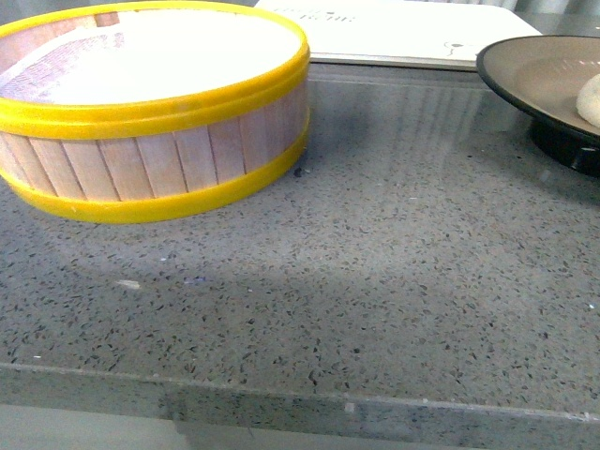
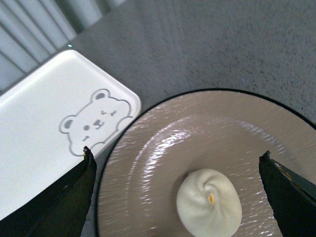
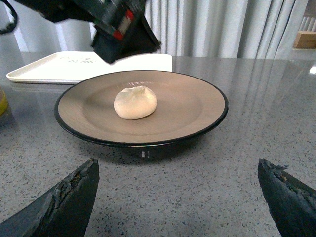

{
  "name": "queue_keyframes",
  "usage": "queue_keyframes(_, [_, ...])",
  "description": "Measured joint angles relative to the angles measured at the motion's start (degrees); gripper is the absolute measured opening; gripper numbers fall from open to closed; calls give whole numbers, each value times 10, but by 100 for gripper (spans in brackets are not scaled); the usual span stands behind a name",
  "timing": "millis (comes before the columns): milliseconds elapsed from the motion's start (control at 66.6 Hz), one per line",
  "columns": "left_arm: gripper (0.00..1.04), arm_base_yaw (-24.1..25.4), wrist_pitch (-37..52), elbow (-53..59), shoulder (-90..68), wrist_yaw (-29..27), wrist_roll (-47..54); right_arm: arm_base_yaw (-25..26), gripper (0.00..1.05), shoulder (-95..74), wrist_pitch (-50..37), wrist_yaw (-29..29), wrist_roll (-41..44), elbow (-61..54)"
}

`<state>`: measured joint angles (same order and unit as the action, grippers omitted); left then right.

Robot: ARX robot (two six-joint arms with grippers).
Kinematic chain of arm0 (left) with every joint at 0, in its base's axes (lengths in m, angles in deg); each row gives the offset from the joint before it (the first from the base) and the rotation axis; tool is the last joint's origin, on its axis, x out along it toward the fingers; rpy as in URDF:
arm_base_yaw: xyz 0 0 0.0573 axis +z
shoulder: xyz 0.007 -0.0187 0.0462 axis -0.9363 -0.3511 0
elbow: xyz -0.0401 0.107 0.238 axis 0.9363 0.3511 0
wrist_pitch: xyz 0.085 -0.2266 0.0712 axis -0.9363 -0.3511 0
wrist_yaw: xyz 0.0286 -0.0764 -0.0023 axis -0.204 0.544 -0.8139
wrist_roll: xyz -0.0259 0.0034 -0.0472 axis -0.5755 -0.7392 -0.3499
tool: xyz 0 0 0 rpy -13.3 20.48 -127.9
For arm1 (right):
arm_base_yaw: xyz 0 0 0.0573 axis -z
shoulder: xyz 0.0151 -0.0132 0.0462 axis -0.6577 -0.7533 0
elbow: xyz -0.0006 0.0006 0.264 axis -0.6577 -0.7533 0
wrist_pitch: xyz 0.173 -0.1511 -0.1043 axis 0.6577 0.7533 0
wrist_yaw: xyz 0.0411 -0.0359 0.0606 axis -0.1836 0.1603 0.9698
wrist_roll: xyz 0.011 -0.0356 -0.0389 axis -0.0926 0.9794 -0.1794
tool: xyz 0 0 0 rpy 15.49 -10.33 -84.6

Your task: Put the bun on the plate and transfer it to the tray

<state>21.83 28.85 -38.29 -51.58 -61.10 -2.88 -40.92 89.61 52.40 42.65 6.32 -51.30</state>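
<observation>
The cream-white bun (image 2: 209, 202) (image 3: 135, 102) (image 1: 590, 100) lies on the beige plate with a black rim (image 2: 148, 163) (image 3: 197, 106) (image 1: 534, 70). My left gripper (image 2: 175, 158) hangs open above the plate, its fingers wide apart on either side of the bun and touching nothing; its body (image 3: 121, 27) shows over the plate in the right wrist view. Low over the counter, short of the plate's near rim, my right gripper (image 3: 177, 170) is open and empty. The cream tray (image 2: 44, 128) (image 3: 74, 66) (image 1: 403, 28) with a bear drawing lies just beyond the plate.
A yellow-rimmed wooden steamer basket (image 1: 150, 122) stands at the left of the grey speckled counter (image 1: 375, 272). The counter's front edge (image 1: 300, 403) runs across the bottom of the front view. Curtains (image 3: 222, 24) hang behind the counter.
</observation>
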Motion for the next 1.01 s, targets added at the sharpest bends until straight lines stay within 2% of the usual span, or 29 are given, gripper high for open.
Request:
queue_keyframes(75, [98,30,38,71,69,-16,-13,0,96,0,0,0,0,0])
queue_keyframes(165, [98,102,87,197,200,-39,-16,0,96,0,0,0,0,0])
queue_keyframes(285, [98,193,98,339,352,-37,-15,0,96,0,0,0,0,0])
queue_keyframes(495, [98,331,66,507,547,37,-15,0,96,0,0,0,0,0])
queue_keyframes(541, [98,387,50,539,591,65,-16,0,96,0,0,0,0,0])
queue_keyframes(586, [88,444,118,596,637,77,-52,0,96,0,0,0,0,0])
queue_keyframes(631, [76,473,183,667,687,70,-94,0,96,0,0,0,0,0])
queue_keyframes(736, [56,476,225,753,741,79,-120,0,96,0,0,1,0,0])
queue_keyframes(946, [20,475,261,857,787,81,-128,0,96,0,0,0,-1,0])
queue_keyframes(1006, [4,476,271,887,812,80,-131,0,96,0,0,0,-1,0])
